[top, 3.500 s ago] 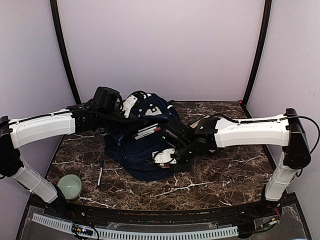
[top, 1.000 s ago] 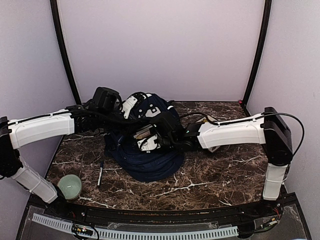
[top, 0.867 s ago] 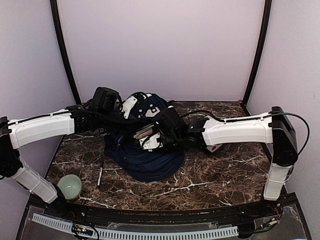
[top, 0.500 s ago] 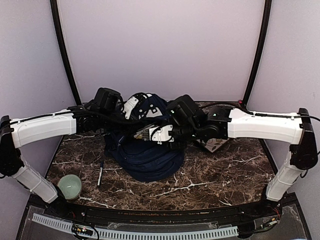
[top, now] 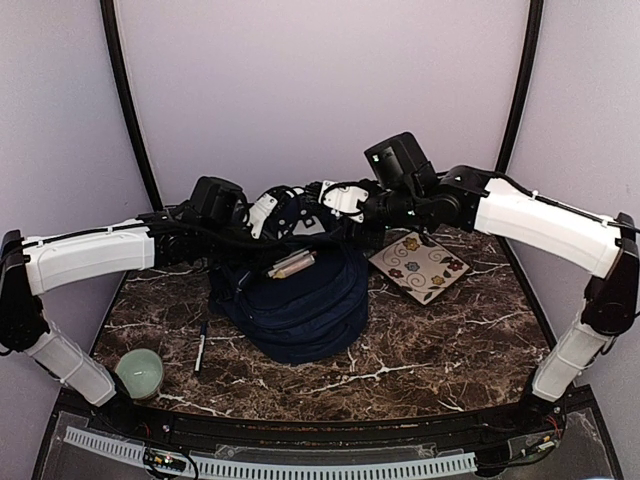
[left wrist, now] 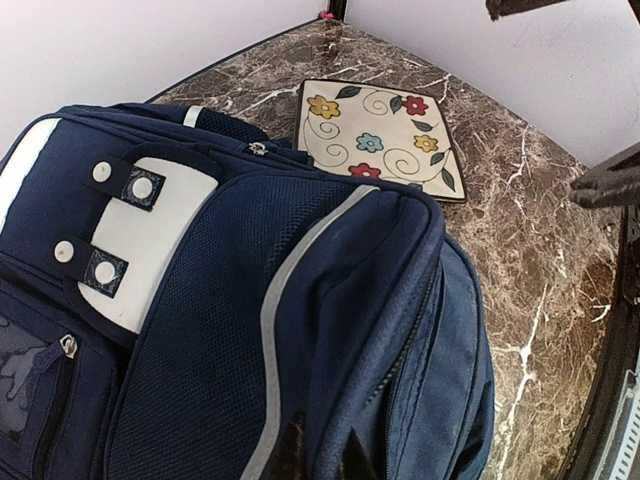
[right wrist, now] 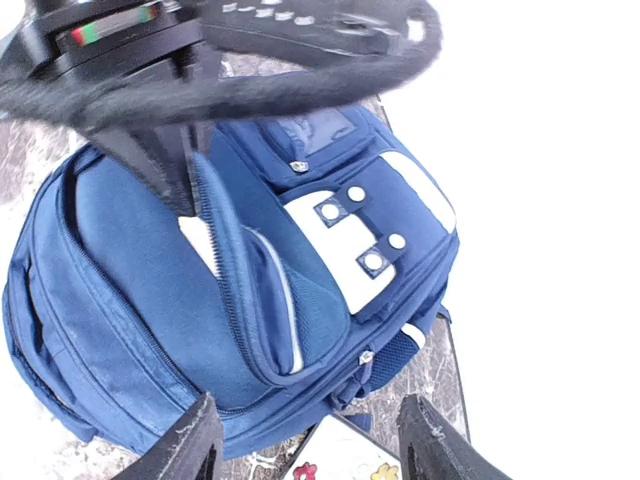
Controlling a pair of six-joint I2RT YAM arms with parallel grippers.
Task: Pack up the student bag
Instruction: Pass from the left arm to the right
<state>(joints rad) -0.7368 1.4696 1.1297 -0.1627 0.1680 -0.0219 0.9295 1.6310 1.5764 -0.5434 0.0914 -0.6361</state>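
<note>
Left gripper (left wrist: 325,458) is clamped on an upper flap of the bag (left wrist: 200,330); right gripper (right wrist: 308,445) is spread wide, empty, above it.

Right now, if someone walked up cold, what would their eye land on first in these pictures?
The big navy student bag slumped in the middle draws the eye, its fabric pinched at the opening by the left fingers. Above its far side hover the right fingers, spread wide and empty. Just right of the bag lies a square flowered plate.
</note>
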